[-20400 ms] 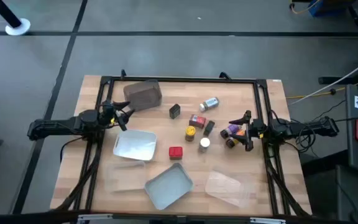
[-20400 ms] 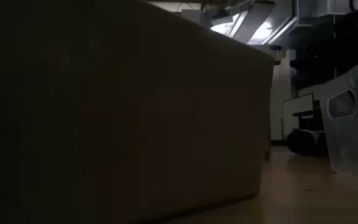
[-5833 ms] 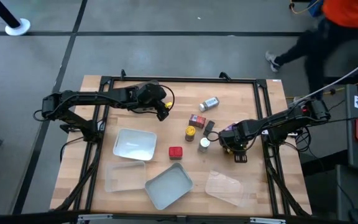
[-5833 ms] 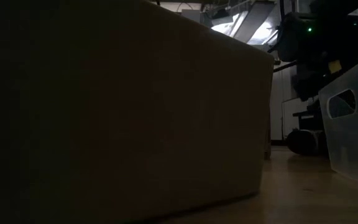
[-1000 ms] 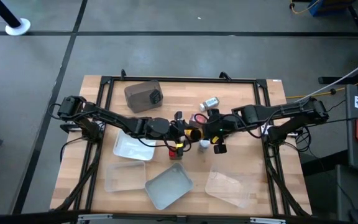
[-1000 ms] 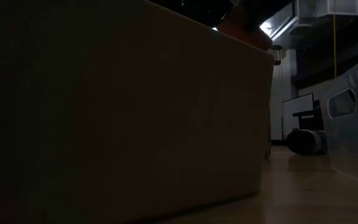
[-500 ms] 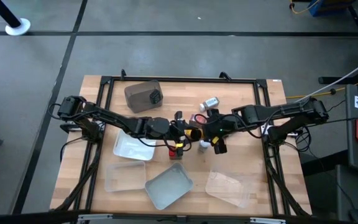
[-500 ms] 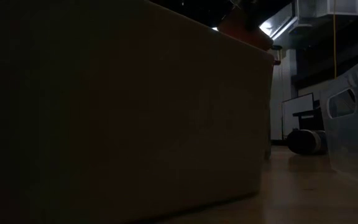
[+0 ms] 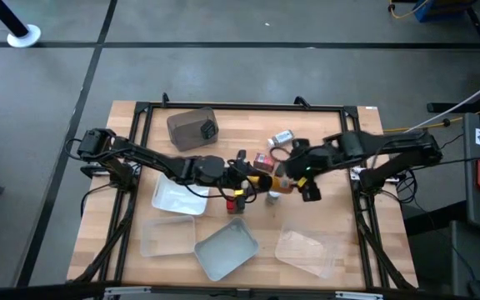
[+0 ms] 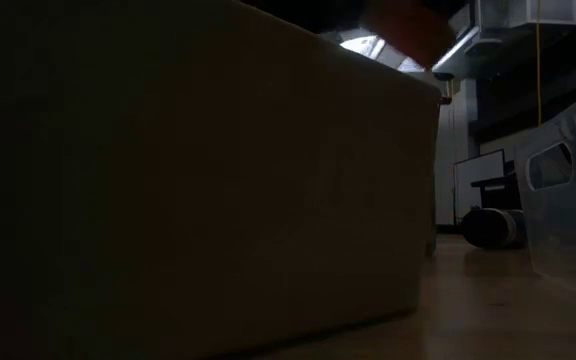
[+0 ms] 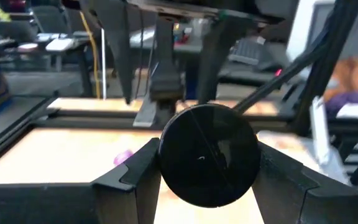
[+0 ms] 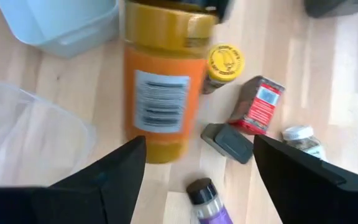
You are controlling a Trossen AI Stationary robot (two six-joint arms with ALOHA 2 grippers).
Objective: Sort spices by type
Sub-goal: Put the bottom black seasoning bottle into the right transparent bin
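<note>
Right wrist view, left pincer (image 12: 194, 165) gripping orange jar (image 12: 163, 87), lifted above table (image 12: 347, 93)

right gripper (image 9: 292, 177): now lifted off the table and drawn toward the right side, away from the left gripper it was close to half a second ago
orange jar (image 12: 162, 93): now held up between the left gripper's fingers, above the wood, where it already showed a moment ago
yellow-lidded jar (image 12: 224, 63): now uncovered on the table, with the right gripper moved off it
</note>
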